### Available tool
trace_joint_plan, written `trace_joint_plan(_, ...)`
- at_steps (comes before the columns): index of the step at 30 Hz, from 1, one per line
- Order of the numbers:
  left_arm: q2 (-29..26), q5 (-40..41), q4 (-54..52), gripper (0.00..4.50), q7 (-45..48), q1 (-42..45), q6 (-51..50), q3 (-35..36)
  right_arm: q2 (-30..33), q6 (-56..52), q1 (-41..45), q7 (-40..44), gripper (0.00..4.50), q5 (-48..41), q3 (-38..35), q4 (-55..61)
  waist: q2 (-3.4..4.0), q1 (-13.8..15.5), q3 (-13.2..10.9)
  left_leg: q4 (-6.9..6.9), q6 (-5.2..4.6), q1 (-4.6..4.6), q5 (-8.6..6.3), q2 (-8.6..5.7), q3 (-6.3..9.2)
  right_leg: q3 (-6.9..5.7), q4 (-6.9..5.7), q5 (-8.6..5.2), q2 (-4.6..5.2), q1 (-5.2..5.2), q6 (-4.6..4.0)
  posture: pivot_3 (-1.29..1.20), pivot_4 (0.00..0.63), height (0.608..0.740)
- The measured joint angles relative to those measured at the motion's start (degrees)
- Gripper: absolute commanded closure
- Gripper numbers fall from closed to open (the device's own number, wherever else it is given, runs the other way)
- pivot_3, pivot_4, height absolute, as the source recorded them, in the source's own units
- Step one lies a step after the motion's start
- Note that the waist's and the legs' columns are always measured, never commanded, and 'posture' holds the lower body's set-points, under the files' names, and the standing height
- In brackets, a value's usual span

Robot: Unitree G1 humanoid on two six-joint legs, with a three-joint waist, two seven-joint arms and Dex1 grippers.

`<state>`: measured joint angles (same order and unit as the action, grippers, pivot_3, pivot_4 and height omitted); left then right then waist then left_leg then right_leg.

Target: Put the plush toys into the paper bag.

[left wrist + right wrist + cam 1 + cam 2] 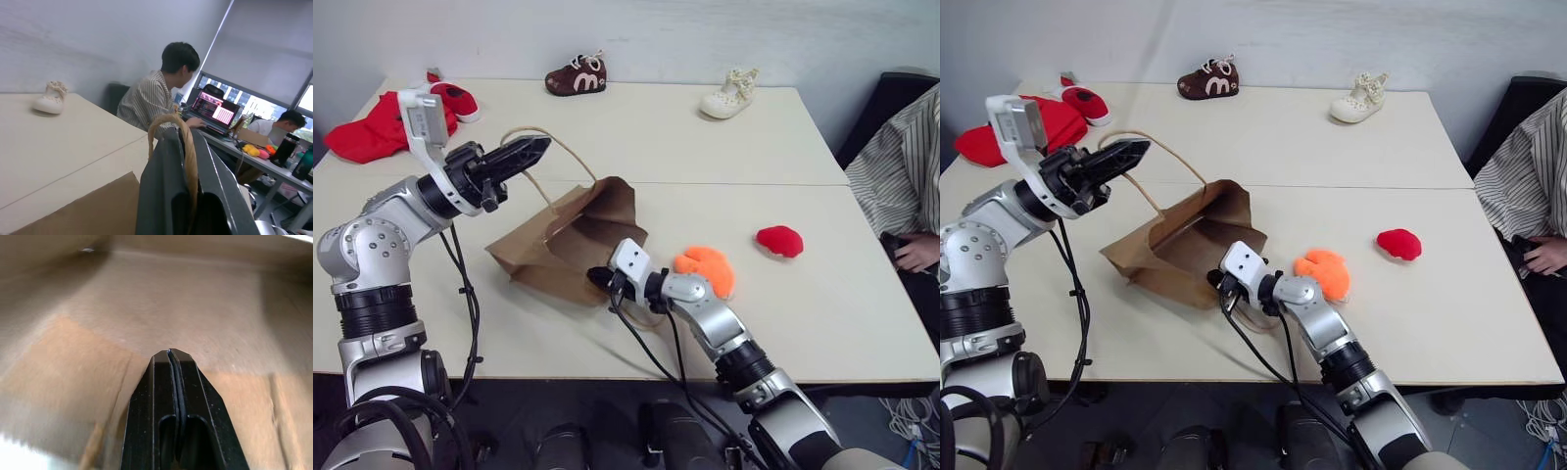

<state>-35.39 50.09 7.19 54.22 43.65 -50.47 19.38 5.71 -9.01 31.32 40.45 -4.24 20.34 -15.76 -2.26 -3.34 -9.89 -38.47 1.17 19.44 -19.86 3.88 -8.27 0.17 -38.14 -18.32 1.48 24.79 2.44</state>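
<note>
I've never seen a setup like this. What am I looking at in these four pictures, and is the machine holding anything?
It is a two-armed humanoid robot. Two pictures come from its head, two from cameras on its wrists. On the table lie a paper bag, an orange plush toy, a red plush toy, a red cloth and some shoes. The left end effector is shut on the bag's string handle, lifting it. The right end effector, shut and empty, reaches inside the bag. A person sits beside the table.

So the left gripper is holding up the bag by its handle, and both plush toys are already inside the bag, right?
Not quite. The left gripper does hold the bag by its handle, but both toys are outside: the orange toy and the red toy lie on the table, as the left eye view shows.
</note>
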Motion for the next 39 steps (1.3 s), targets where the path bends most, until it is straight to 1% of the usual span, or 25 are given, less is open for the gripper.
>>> trace_joint_plan(2,0.5,0.1,0.0,4.5,0.4,0.0,-0.1,-0.3,-0.1,-0.3,-0.6,1.7,4.49,-2.6,-1.3,2.2,0.01,0.1,0.0,-0.01,0.0,0.01,0.0,0.0,0.0,0.0,0.0,0.0,0.0,0.0,0.0,0.0,0.15,0.74)
trace_joint_plan(3,1.1,0.2,-0.1,4.5,0.4,0.0,-0.1,-0.5,0.3,-0.8,-0.7,2.8,4.13,-3.8,-2.0,3.9,0.01,0.1,0.0,-0.01,0.0,0.01,0.0,0.0,0.0,0.0,0.0,0.0,0.0,0.0,0.0,0.0,0.15,0.74)
trace_joint_plan(4,1.6,0.2,-0.3,4.5,0.4,0.1,0.1,-1.0,0.9,-1.4,-1.1,4.1,3.94,-5.1,-2.7,5.9,0.01,0.1,0.0,0.0,0.0,0.01,0.0,0.0,0.01,0.0,0.01,0.0,0.0,0.0,0.0,0.0,0.15,0.74)
trace_joint_plan(5,2.0,0.1,-0.7,4.5,0.5,0.0,0.3,-1.8,1.7,-2.0,-1.6,5.1,3.61,-6.5,-3.0,8.3,0.01,0.2,0.0,0.03,0.0,0.01,0.0,0.0,0.02,0.0,0.03,0.0,0.0,0.0,0.0,0.0,0.15,0.74)
trace_joint_plan(8,3.3,-0.4,-2.5,4.5,1.5,-0.1,1.1,-5.1,6.3,-2.4,-7.3,9.4,2.6,-12.6,-6.4,19.8,0.01,0.8,0.0,0.15,0.0,0.1,-0.01,-0.03,0.11,-0.07,0.19,0.0,0.01,-0.02,0.01,0.0,0.15,0.74)
trace_joint_plan(10,3.5,-1.5,-2.5,4.5,2.3,-0.1,2.7,-6.8,11.2,-2.6,-14.0,11.5,1.91,-17.5,-10.5,29.5,0.02,1.3,0.0,0.22,-0.01,0.1,-0.01,-0.05,0.1,-0.07,0.26,0.0,0.02,-0.01,0.02,0.0,0.15,0.74)
trace_joint_plan(11,3.5,-2.0,-2.4,4.5,2.7,-0.1,3.2,-7.1,13.0,-3.0,-16.4,11.6,1.57,-18.8,-12.4,32.1,0.02,1.5,0.0,0.23,-0.01,0.1,-0.01,-0.05,0.1,-0.07,0.31,0.0,0.01,-0.02,0.02,0.0,0.15,0.74)
trace_joint_plan(15,3.6,-2.9,-2.8,4.5,3.8,-0.2,4.8,-8.8,20.6,-3.9,-29.6,9.7,0.19,-23.2,-26.6,41.3,0.02,1.8,0.0,0.25,-0.01,-0.06,-0.01,-0.08,0.06,0.0,0.29,0.0,-0.01,-0.13,0.02,0.0,0.15,0.74)
trace_joint_plan(16,3.5,-3.0,-3.1,4.5,4.1,-0.4,5.0,-9.1,22.4,-3.8,-33.6,9.4,0.05,-23.6,-30.5,42.2,0.02,1.8,0.0,0.29,0.0,-0.11,-0.01,-0.08,0.06,0.0,0.31,0.0,-0.02,-0.18,0.03,0.0,0.15,0.74)
trace_joint_plan(18,3.2,-3.2,-3.9,4.5,4.4,-0.8,5.1,-9.3,25.8,-2.7,-43.0,9.4,0.05,-23.0,-39.2,42.3,0.02,1.9,0.0,0.32,-0.01,-0.14,0.0,-0.1,0.05,0.03,0.34,-0.01,-0.02,-0.21,0.04,0.0,0.15,0.74)
trace_joint_plan(19,2.9,-3.2,-4.1,4.5,4.5,-1.0,5.2,-9.2,26.4,-2.0,-46.7,9.3,0.05,-22.4,-42.5,41.9,0.02,1.9,0.0,0.32,-0.01,-0.16,0.0,-0.09,0.05,0.04,0.33,-0.01,-0.04,-0.23,0.05,0.0,0.15,0.74)
trace_joint_plan(21,2.8,-3.2,-4.2,4.5,4.6,-1.2,5.2,-9.3,26.5,-1.4,-51.6,8.5,0.05,-22.0,-47.4,40.9,0.02,1.6,0.0,0.31,-0.01,-0.26,0.01,-0.1,-0.03,0.14,0.29,0.0,-0.04,-0.28,0.07,0.0,0.15,0.74)
trace_joint_plan(23,2.8,-3.4,-4.2,4.5,4.8,-1.2,5.3,-9.3,26.6,-1.4,-54.6,8.3,0.05,-21.8,-48.3,41.0,0.02,1.2,0.0,0.33,0.05,-0.34,0.04,-0.07,-0.06,0.18,0.23,0.0,-0.09,-0.29,0.07,0.0,0.15,0.74)
trace_joint_plan(25,2.8,-3.9,-4.1,4.5,5.2,-1.2,5.7,-10.1,26.8,-2.7,-54.3,8.0,0.05,-21.6,-46.2,41.7,0.05,0.8,0.0,0.33,0.08,-0.36,0.08,-0.07,-0.06,0.19,0.17,0.01,-0.09,-0.28,0.06,0.0,0.15,0.74)
trace_joint_plan(27,2.8,-4.6,-4.0,4.5,5.4,-1.2,6.0,-10.9,27.4,-5.5,-50.0,6.0,0.05,-21.0,-42.0,42.7,0.06,0.4,0.0,0.32,0.1,-0.35,0.11,-0.07,-0.05,0.19,0.14,0.01,-0.08,-0.26,0.06,0.0,0.15,0.74)
trace_joint_plan(29,3.1,-4.9,-4.1,4.5,5.4,-1.2,6.2,-11.5,28.3,-8.9,-42.8,3.6,0.05,-19.5,-38.0,42.6,0.09,0.2,-0.1,0.3,0.08,-0.29,0.12,-0.09,-0.03,0.18,0.14,0.01,-0.05,-0.22,0.06,0.0,0.15,0.74)
trace_joint_plan(32,3.4,-5.5,-4.2,4.5,5.4,-1.3,6.4,-12.2,30.1,-14.5,-29.3,1.5,0.05,-16.6,-30.1,39.6,0.14,0.4,-0.1,0.32,0.08,-0.23,0.13,-0.09,0.01,0.15,0.16,0.0,-0.06,-0.14,0.04,0.0,0.15,0.74)
trace_joint_plan(33,3.5,-5.6,-4.2,4.5,5.4,-1.3,6.5,-12.6,30.2,-15.7,-26.5,1.4,0.22,-16.1,-28.2,38.5,0.15,0.5,-0.1,0.35,0.08,-0.22,0.13,-0.08,0.01,0.14,0.18,-0.03,-0.07,-0.12,0.0,0.0,0.15,0.74)
trace_joint_plan(35,3.5,-5.9,-4.3,4.5,5.4,-1.4,6.6,-13.2,29.9,-19.4,-20.9,1.4,0.7,-15.3,-23.6,35.0,0.16,1.1,-0.1,0.37,0.08,-0.12,0.13,-0.07,0.04,0.1,0.22,-0.06,-0.07,-0.04,-0.02,0.0,0.15,0.74)
trace_joint_plan(37,3.5,-6.3,-4.3,4.5,5.4,-1.4,6.7,-13.7,29.7,-22.1,-17.0,1.4,1.34,-14.5,-20.1,31.0,0.16,1.6,-0.1,0.36,0.05,-0.03,0.11,-0.08,0.02,0.1,0.26,-0.06,-0.04,0.02,-0.02,0.0,0.15,0.74)
trace_joint_plan(39,3.3,-6.9,-4.4,4.5,5.4,-1.4,6.9,-13.8,29.7,-23.9,-13.9,1.4,2.1,-13.3,-17.8,28.3,0.17,1.7,-0.1,0.3,0.01,0.02,0.09,-0.09,0.0,0.11,0.27,-0.04,-0.01,0.04,0.01,0.0,0.15,0.74)
